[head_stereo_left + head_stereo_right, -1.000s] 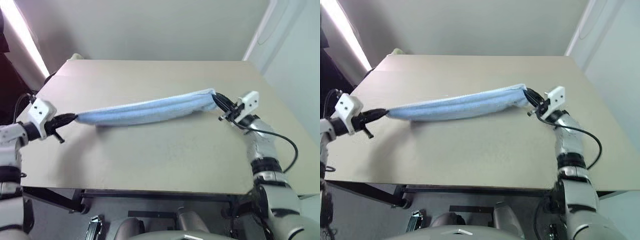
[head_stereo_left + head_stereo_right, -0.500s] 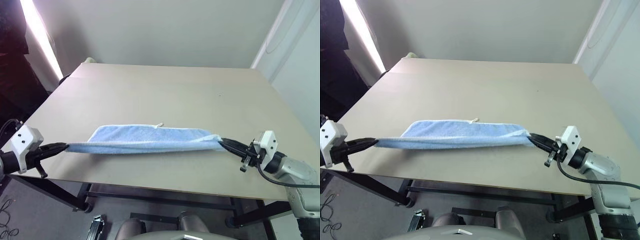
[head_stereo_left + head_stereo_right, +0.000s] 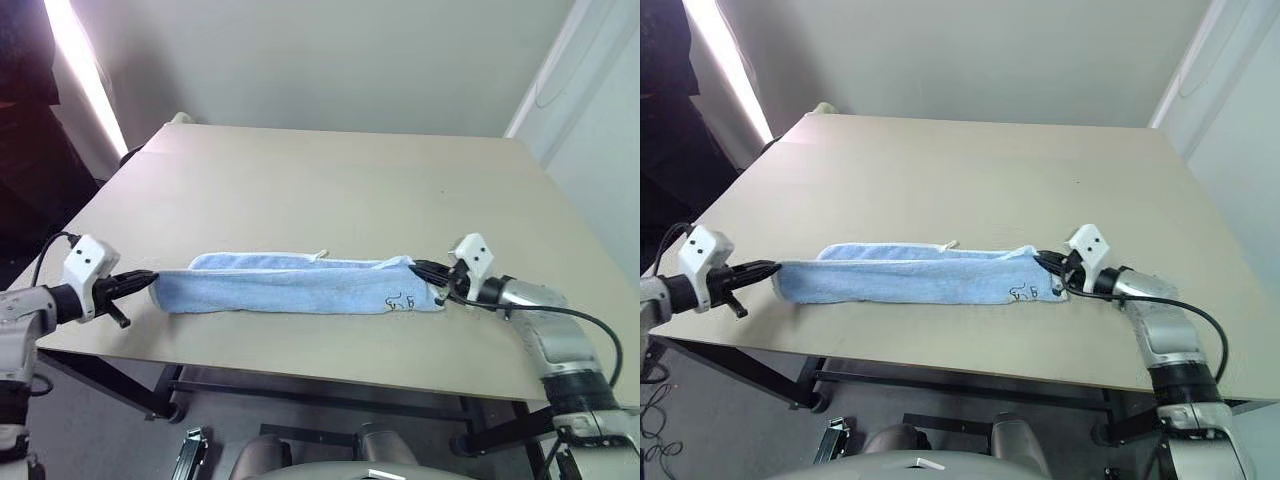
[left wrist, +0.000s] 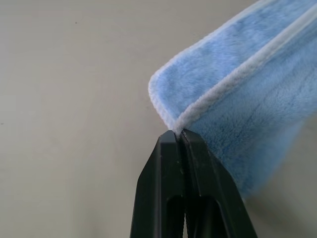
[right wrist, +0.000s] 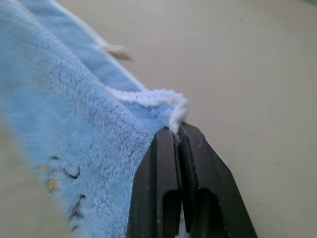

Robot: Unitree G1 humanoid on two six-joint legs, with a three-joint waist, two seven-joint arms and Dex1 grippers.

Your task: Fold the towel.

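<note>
Your towel [image 3: 300,288] lies as a long folded strip on the desk [image 3: 330,190], near its front edge. Your left gripper [image 3: 150,277] pinches one end corner with fingers closed; your right gripper [image 3: 414,267] clamps the opposite corner likewise.

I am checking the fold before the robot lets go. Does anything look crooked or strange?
Slightly. The towel lies folded on the table, pinched at its ends by the left pincer and right pincer, but the edges do not align: a back strip shows.
</note>
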